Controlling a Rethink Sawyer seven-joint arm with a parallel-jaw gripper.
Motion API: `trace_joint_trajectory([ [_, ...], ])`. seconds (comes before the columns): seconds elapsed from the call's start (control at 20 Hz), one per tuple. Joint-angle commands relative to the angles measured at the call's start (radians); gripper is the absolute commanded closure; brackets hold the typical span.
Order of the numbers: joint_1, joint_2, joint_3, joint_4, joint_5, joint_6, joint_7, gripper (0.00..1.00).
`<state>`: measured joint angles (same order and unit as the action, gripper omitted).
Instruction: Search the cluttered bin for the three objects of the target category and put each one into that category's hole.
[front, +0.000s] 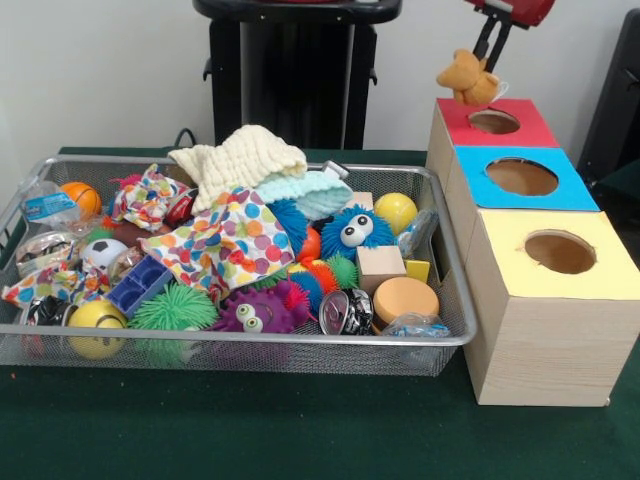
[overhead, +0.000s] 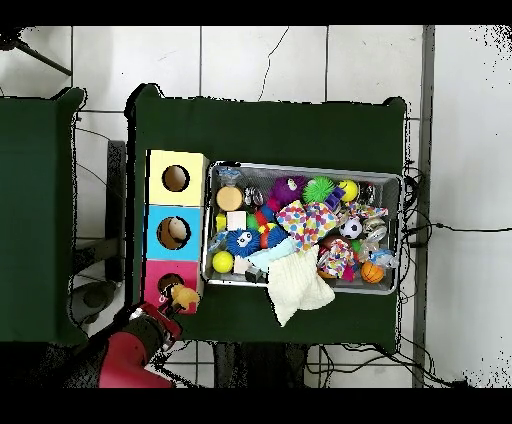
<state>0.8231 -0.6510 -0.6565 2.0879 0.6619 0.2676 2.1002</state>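
My gripper (front: 486, 60) hangs at the top right and is shut on a small tan-orange plush toy (front: 467, 80). It holds the toy just above the left edge of the red-topped box (front: 530, 128), beside its round hole (front: 494, 122). In the overhead view the toy (overhead: 183, 297) and gripper (overhead: 171, 305) sit at the red box's (overhead: 156, 277) corner nearest the robot. The silver wire-mesh bin (front: 250, 340) lies left of the boxes, full of toys: fuzzy blue (front: 352, 230) and purple (front: 255, 312) creatures, balls, cloths and blocks. It also shows in the overhead view (overhead: 300, 167).
A blue-topped box (front: 575, 192) and a yellow-topped box (front: 605, 262), each with a round hole, stand in line with the red one. A cream cloth (overhead: 296, 285) hangs over the bin's rim on the robot's side. The black pedestal (front: 290, 70) stands behind the bin.
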Motion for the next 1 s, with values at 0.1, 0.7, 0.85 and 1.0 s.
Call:
trace_joint_trajectory([
  [0.1, 0.012, 0.079, 0.030, -0.095, 0.033, 0.090, 0.311, 1.00],
  [0.7, 0.050, 0.135, -0.004, -0.130, 0.055, 0.112, 0.339, 1.00],
  [0.85, 0.060, 0.149, -0.012, -0.135, 0.060, 0.115, 0.347, 1.00],
  [1.0, 0.078, 0.161, -0.021, -0.138, 0.066, 0.120, 0.358, 1.00],
])
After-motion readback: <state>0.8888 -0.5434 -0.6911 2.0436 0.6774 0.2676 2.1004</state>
